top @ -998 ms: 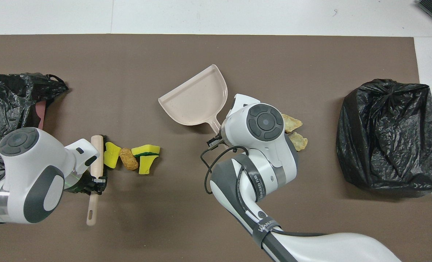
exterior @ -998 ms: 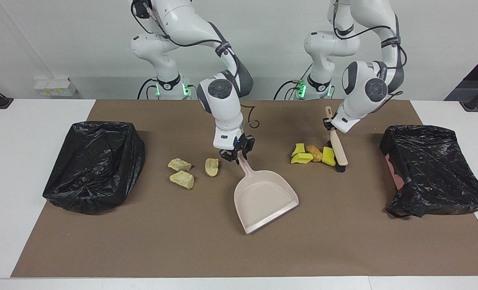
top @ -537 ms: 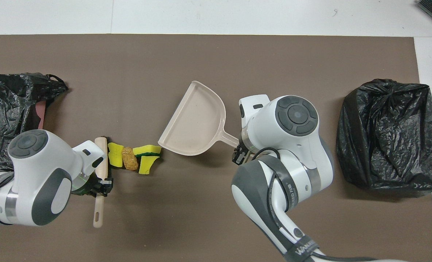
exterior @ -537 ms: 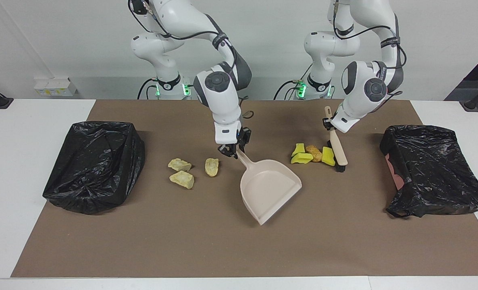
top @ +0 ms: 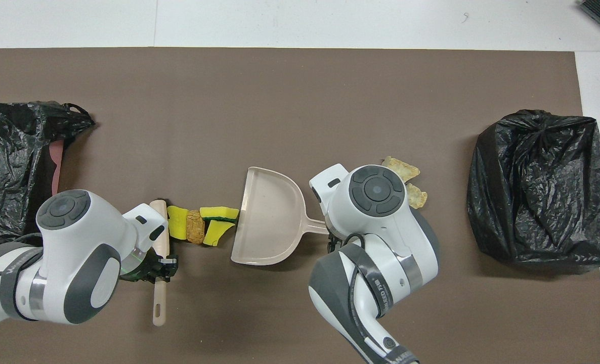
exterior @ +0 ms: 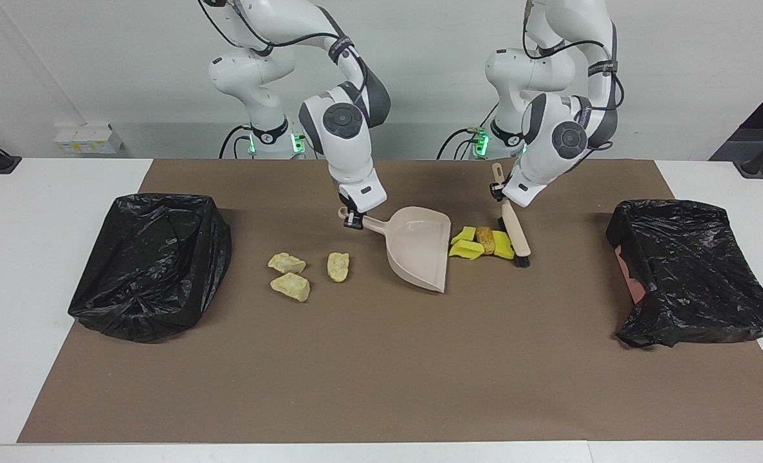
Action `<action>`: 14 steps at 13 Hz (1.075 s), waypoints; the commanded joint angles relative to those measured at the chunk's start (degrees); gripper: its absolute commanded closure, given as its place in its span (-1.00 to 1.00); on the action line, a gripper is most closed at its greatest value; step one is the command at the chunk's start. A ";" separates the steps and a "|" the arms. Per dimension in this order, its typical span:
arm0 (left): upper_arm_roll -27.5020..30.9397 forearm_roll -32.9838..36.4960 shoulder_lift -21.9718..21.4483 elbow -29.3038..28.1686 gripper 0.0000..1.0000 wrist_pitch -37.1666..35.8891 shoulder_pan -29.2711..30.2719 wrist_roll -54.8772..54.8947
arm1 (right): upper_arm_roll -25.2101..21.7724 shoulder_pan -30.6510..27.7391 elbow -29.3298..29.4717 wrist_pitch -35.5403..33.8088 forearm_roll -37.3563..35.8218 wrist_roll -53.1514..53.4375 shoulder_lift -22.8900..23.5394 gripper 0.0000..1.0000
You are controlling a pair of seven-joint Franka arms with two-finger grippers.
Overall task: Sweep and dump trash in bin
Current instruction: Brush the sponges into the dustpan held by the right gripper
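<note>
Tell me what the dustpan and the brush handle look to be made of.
Dustpan: apparently moulded plastic, pale beige, smooth with a faint sheen and a thin even rim. Brush handle: probably light unfinished wood, matte and rounded, though painted plastic can't be excluded.

Both arms reach down over the table's middle; the left gripper [exterior: 502,193] is clamped shut (wrist tilted), the right gripper [exterior: 352,220] closed too, its wrist angled downward

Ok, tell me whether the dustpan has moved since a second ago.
Yes. The dustpan swung toward the yellow chunks, its open edge now beside them.
</note>
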 commanded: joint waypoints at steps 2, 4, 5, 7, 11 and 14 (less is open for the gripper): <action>0.58 -1.18 -1.80 -1.58 1.00 -0.24 -3.82 -0.35 | 0.08 -0.03 -0.98 0.90 -1.70 0.02 -0.10 1.00; 0.58 -3.98 -1.54 -1.06 1.00 0.82 -6.72 -0.08 | 0.08 0.15 -1.06 1.77 -1.70 1.16 0.69 1.00; 0.58 -4.69 -1.37 -0.88 1.00 1.60 -7.95 0.27 | 0.08 0.50 -1.24 2.39 -1.70 1.78 0.69 1.00; 0.58 -6.10 -1.36 -0.87 1.00 5.11 -13.55 0.27 | 0.08 0.85 -1.24 2.39 -1.70 2.66 0.86 1.00; 0.58 -16.11 1.09 3.68 1.00 6.80 -18.24 0.18 | 0.08 0.94 -1.24 2.39 -1.70 2.75 0.86 1.00; 1.11 -17.88 2.06 6.15 1.00 4.61 -16.93 0.27 | 0.08 0.85 -1.24 2.39 -1.70 2.75 0.86 1.00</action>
